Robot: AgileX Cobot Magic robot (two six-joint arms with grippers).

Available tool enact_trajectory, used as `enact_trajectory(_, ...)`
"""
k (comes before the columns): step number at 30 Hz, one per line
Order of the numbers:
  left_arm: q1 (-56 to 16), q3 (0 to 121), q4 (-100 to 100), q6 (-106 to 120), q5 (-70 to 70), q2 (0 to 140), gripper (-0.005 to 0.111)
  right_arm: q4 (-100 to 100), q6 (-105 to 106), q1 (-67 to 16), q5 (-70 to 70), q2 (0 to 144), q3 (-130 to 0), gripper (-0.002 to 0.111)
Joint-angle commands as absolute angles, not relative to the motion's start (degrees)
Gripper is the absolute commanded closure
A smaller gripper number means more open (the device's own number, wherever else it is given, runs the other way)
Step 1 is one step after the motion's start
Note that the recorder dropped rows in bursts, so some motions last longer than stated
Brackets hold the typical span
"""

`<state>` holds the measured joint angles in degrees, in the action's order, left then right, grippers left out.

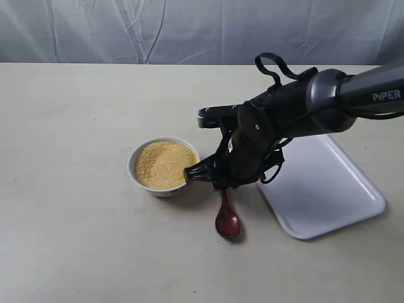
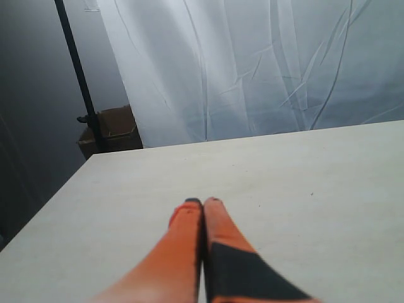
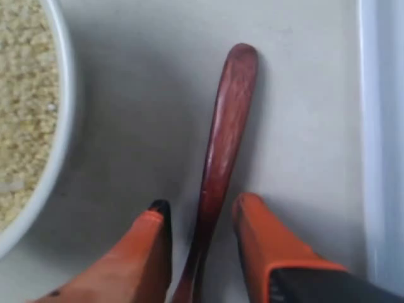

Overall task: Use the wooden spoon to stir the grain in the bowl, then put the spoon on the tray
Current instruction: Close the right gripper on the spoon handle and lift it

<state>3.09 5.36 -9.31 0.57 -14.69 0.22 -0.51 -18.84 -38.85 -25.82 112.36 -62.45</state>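
The dark reddish-brown wooden spoon (image 1: 227, 221) lies flat on the table between the bowl and the tray, scoop toward the front. The small white bowl (image 1: 134, 163) holds a mound of golden grain (image 1: 164, 164). My right gripper (image 3: 202, 203) is low over the spoon's handle (image 3: 230, 107) and open, one finger on each side with a gap to the wood. The bowl's rim (image 3: 60, 126) and grain (image 3: 25, 95) are close beside it. The white tray (image 1: 328, 189) lies right of the spoon. My left gripper (image 2: 202, 202) is shut and empty over bare table, outside the exterior view.
The right arm (image 1: 303, 107) reaches across above the tray's left end toward the bowl. The tray's rim (image 3: 385, 126) runs close along the other side of the right gripper. A pale curtain hangs behind the table, with a dark stand (image 2: 79, 82) and a box beyond its far corner.
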Motion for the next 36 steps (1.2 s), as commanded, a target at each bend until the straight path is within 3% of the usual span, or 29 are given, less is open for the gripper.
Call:
enact_trajectory(1, 2.7, 5.2, -9.2, 0.4, -14.4, 0.0, 0.107, 0.0, -19.0, -38.8, -25.7, 112.8, -62.6, 0.074)
enact_trajectory(3, 2.7, 5.2, -9.2, 0.4, -14.4, 0.0, 0.107, 0.0, -19.0, -38.8, -25.8, 112.8, -62.6, 0.082)
enact_trajectory(7, 2.7, 5.2, -9.2, 0.4, -14.4, 0.0, 0.107, 0.0, -19.0, -38.8, -26.2, 112.8, -62.6, 0.109)
enact_trajectory(15, 2.7, 5.2, -9.2, 0.4, -14.4, 0.0, 0.107, 0.0, -20.5, -38.8, -26.9, 111.5, -62.6, 0.108)
enact_trajectory(21, 2.7, 5.2, -9.2, 0.4, -14.4, 0.0, 0.107, 0.0, -23.5, -37.1, -25.9, 102.4, -62.6, 0.108)
enact_trajectory(28, 2.7, 5.2, -9.2, 0.4, -14.4, 0.0, 0.107, -2.2, -26.8, -38.5, -3.9, 97.4, -61.8, 0.108)
enact_trajectory(33, 2.7, 5.2, -9.2, 0.4, -14.4, 0.0, 0.107, -15.4, -26.8, -42.9, 19.0, 103.4, -56.1, 0.108)
enact_trajectory(36, 2.7, 5.2, -9.2, 0.4, -14.4, 0.0, 0.107, -22.0, -26.8, -46.4, 25.4, 108.8, -55.7, 0.108)
